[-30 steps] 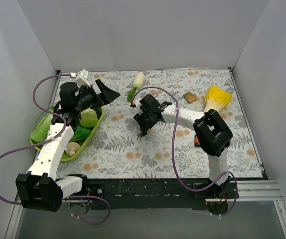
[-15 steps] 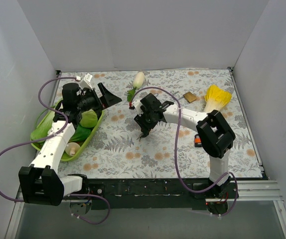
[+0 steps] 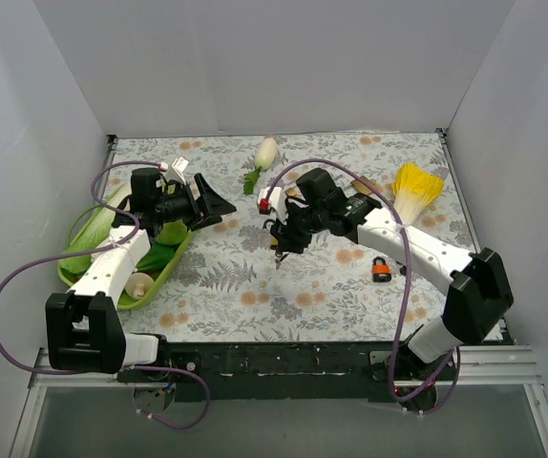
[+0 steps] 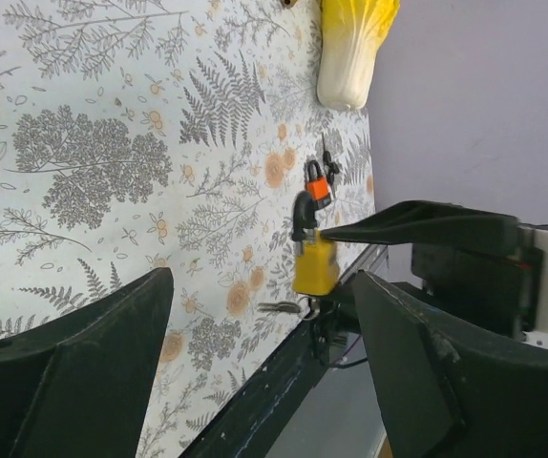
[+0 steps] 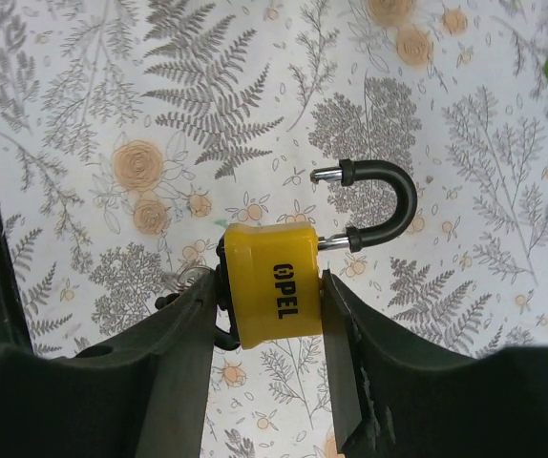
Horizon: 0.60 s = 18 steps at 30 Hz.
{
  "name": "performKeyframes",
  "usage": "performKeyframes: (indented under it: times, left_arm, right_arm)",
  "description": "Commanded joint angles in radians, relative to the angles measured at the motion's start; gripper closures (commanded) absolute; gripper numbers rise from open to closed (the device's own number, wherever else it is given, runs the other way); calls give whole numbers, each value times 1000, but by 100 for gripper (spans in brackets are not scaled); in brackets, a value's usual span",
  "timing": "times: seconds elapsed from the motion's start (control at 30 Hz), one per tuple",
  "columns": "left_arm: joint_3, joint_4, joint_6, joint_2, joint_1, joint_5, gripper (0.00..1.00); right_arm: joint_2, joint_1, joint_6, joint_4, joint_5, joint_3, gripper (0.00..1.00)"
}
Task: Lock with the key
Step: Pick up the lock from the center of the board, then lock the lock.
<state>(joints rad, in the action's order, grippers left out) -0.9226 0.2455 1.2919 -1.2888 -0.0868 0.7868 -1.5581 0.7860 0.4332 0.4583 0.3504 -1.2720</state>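
My right gripper [image 3: 281, 236] is shut on a yellow padlock [image 5: 272, 291] and holds it above the middle of the mat. The jaws press on its two sides. Its black shackle [image 5: 377, 202] stands open, with one end free. A key ring [image 5: 180, 280] hangs at the lock's bottom. In the left wrist view the padlock [image 4: 314, 265] hangs with keys [image 4: 279, 307] below it. My left gripper [image 3: 219, 202] is open and empty, left of the padlock and apart from it, with its wide jaws pointing at it.
A small orange padlock [image 3: 381, 270] lies on the mat to the right. A yellow cabbage [image 3: 415, 185] and a brass block [image 3: 362, 186] are at the back right, and a white radish [image 3: 265, 153] at the back. A green basket [image 3: 174, 256] of vegetables stands left.
The right arm's elbow has swung far to the right, while its gripper keeps the padlock near the mat's middle. The left gripper has come down and a little nearer to the padlock.
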Motion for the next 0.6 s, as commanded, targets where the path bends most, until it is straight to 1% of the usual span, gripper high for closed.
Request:
performKeyframes:
  times: [0.0,0.07,0.1,0.17,0.3,0.4,0.47,0.57]
  left_arm:
    - [4,-41,33,-27,4,141,28]
    - [25,-54,52,-46,-11,213,33]
    - [28,-58,56,-52,-19,244,37]
    - [30,-58,53,-63,-47,313,38]
    - [44,-71,43,-67,-91,377,38]
    - [62,-68,40,-67,-111,397,41]
    - [70,-66,29,-58,-125,402,46]
    - [74,-16,-19,-52,-139,382,52]
  right_arm:
    - [101,15,207,43,133,-21,99]
    - [133,36,252,80,140,-29,99]
    - [144,47,301,88,139,-30,99]
    - [171,85,350,114,127,-30,99]
    - [202,179,423,137,76,0,99]
    - [224,222,443,135,58,13,99]
    - [234,239,456,135,36,20,99]
    - [240,263,478,144,13,26,99]
